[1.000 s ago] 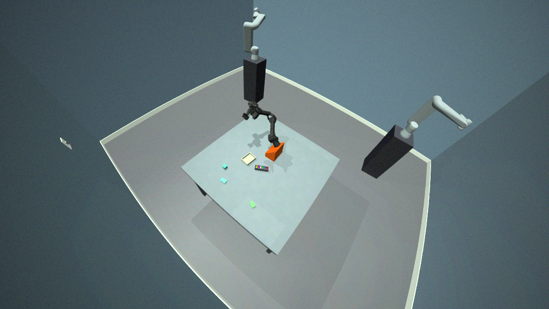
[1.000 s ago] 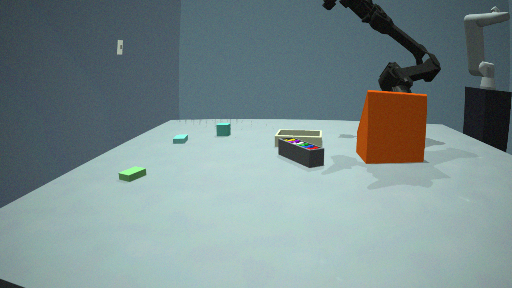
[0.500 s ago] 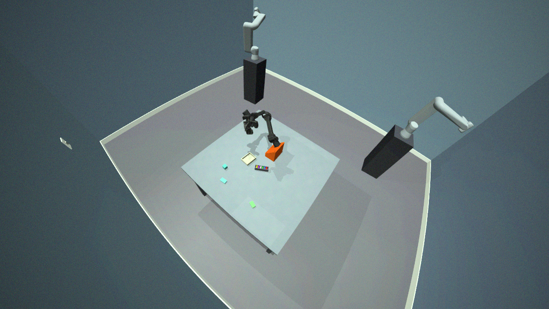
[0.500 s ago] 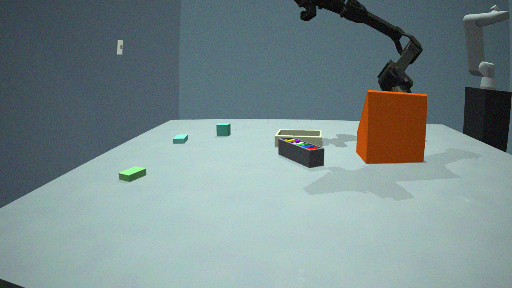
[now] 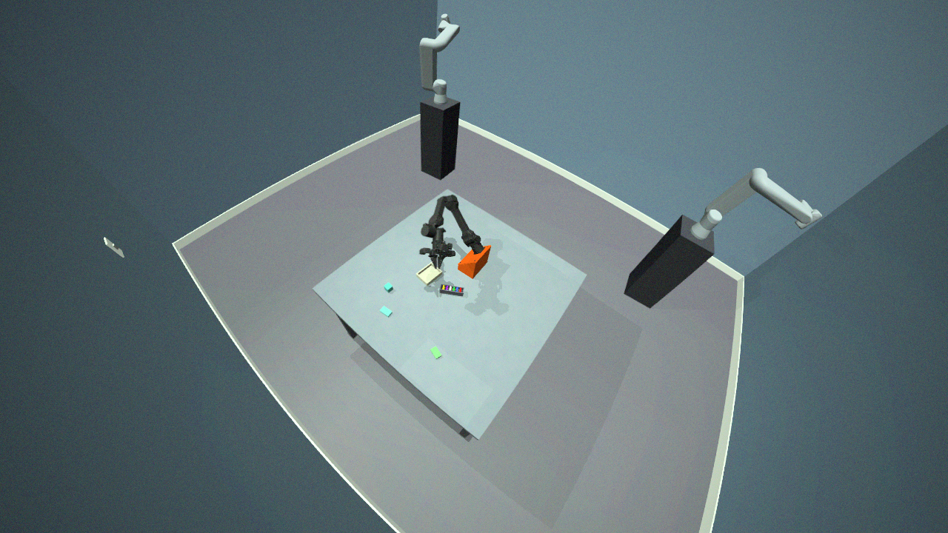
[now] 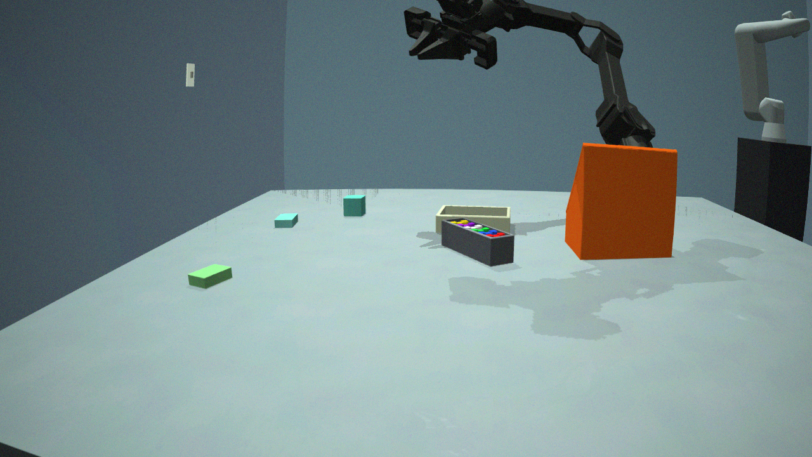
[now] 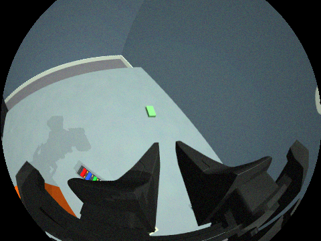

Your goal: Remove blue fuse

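Observation:
The dark fuse block [image 5: 452, 289] [image 6: 476, 247] [image 7: 82, 168] stands on the table beside the cream tray [image 5: 429, 273] [image 6: 474, 211]. It holds a row of coloured fuses. The blue fuse [image 6: 491, 231] [image 7: 88, 176] sits in the block between a green and a red one. My gripper [image 5: 435, 263] [image 6: 419, 49] [image 7: 167, 146] hangs high above the tray and the block, touching neither. Its fingers stand nearly together with only a narrow gap, and nothing is between them.
A tall orange wedge [image 5: 474, 260] [image 6: 622, 204] [image 7: 58, 197] stands right of the block, in front of the arm's base. A green block [image 5: 435, 352] [image 6: 210, 275] [image 7: 151, 111] and two teal blocks [image 6: 353, 205] [image 6: 286, 220] lie to the left.

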Motion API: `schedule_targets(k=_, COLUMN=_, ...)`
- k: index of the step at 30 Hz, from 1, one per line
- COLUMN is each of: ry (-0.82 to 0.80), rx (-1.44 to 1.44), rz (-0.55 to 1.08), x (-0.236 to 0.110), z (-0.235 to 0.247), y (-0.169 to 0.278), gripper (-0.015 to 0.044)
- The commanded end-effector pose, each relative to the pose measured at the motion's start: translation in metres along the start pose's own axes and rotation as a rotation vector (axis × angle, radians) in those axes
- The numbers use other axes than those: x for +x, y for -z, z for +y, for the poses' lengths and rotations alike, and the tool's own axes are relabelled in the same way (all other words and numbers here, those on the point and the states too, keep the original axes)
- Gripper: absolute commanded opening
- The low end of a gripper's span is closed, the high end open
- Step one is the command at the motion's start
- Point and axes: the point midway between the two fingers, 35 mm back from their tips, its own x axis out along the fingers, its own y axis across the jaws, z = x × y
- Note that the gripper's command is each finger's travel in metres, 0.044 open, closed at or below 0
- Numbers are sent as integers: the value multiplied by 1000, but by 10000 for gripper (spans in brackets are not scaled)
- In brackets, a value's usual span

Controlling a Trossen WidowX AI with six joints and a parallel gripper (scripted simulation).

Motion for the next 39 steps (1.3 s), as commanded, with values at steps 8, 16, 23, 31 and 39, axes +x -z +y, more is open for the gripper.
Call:
schedule_targets(k=8, ry=-261, rx=448, rz=600, x=88, z=124, y=61, gripper=74)
schedule_targets(k=16, ry=-170, rx=588, rz=1024, x=102, z=195, y=108, gripper=74)
schedule_targets(k=23, ry=-156, rx=592, rz=1052, x=100, z=197, y=115, gripper=74)
schedule_targets(k=31, ry=-156, rx=592, rz=1052, x=101, z=198, y=117, gripper=74)
schedule_targets(k=39, ry=-156, rx=592, rz=1051, x=105, z=200, y=123, gripper=74)
